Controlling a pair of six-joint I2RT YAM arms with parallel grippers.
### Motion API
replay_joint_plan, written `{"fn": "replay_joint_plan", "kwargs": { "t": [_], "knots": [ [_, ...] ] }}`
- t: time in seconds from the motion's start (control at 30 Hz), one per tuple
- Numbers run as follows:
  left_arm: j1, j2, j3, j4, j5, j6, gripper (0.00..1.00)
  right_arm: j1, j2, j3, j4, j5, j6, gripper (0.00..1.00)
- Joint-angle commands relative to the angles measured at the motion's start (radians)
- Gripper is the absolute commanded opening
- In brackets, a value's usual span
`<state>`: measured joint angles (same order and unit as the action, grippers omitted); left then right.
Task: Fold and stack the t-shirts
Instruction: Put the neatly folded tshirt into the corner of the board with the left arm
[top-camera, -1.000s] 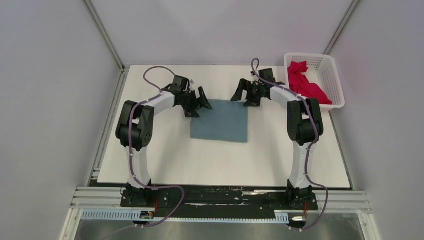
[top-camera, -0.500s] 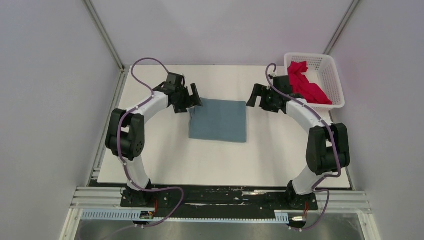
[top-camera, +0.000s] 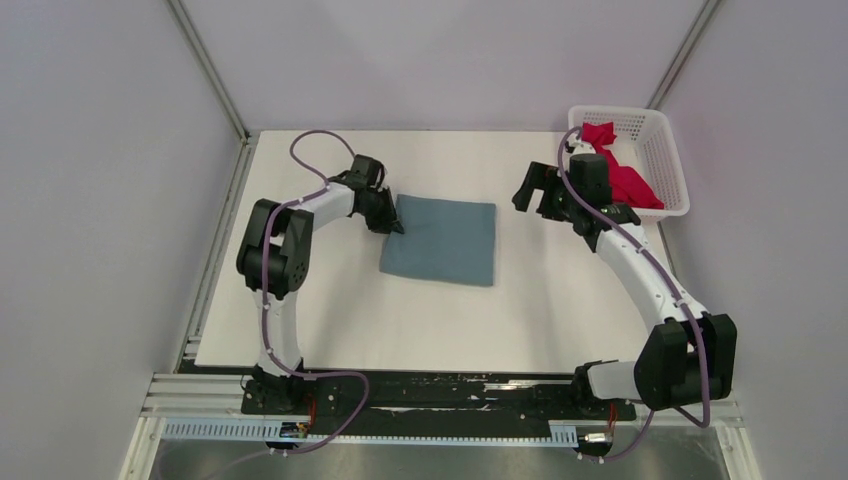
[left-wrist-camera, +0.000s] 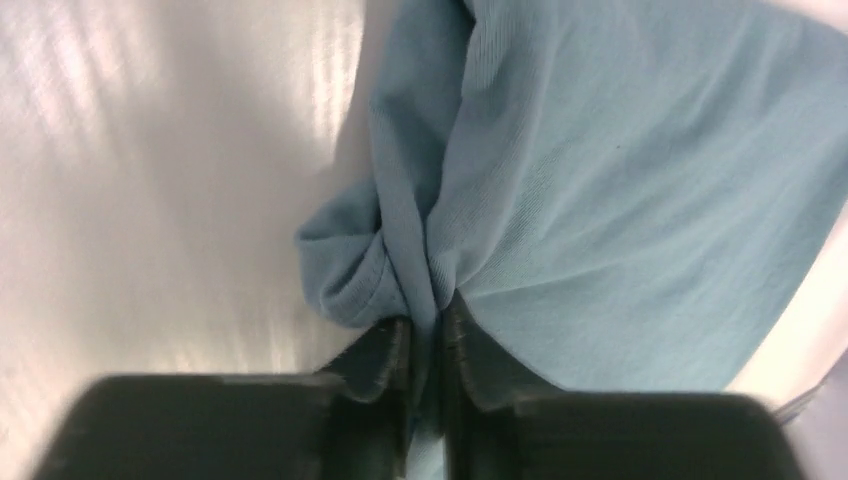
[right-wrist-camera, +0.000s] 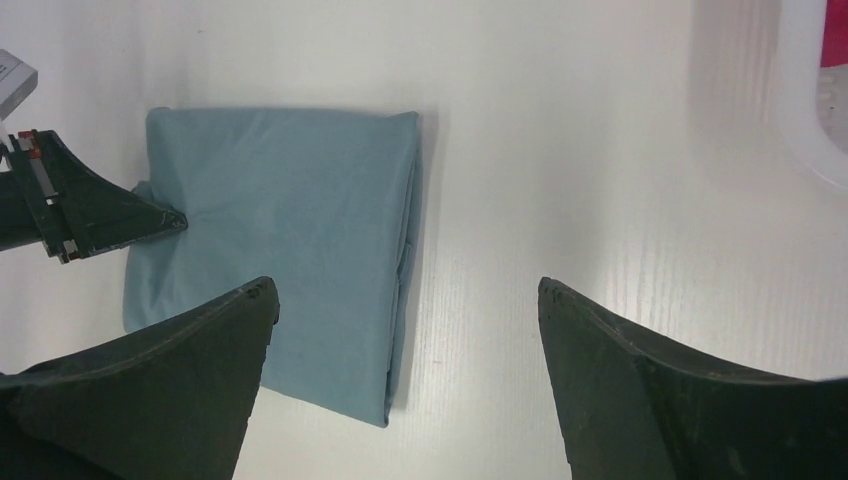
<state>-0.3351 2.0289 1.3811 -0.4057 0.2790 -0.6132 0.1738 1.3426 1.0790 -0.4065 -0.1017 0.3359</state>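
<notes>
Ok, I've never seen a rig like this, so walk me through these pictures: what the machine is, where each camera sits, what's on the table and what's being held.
These are two robot arms bolted at the near edge of a white table, each ending in a two-finger gripper. The wide picture comes from a fixed camera above and behind them. The two close-ups come from a camera on each wrist. A folded blue-grey t-shirt lies mid-table. The left gripper pinches a bunch of cloth at its left edge. The right gripper hangs open between shirt and basket, holding nothing. At the far right stands a white lattice basket with a crumpled crimson-pink t-shirt inside.
</notes>
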Motion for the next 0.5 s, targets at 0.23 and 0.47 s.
{"fn": "replay_joint_plan", "kwargs": {
  "t": [0.23, 0.47],
  "knots": [
    [0.108, 0.034, 0.203, -0.195, 0.007, 0.104, 0.00, -0.001, -0.055, -0.002, -0.010, 0.061, -0.054, 1.00],
    [0.161, -0.006, 0.317, -0.436, -0.012, 0.233, 0.00, -0.003, -0.036, 0.022, -0.036, 0.101, -0.076, 1.00]
  ]
}}
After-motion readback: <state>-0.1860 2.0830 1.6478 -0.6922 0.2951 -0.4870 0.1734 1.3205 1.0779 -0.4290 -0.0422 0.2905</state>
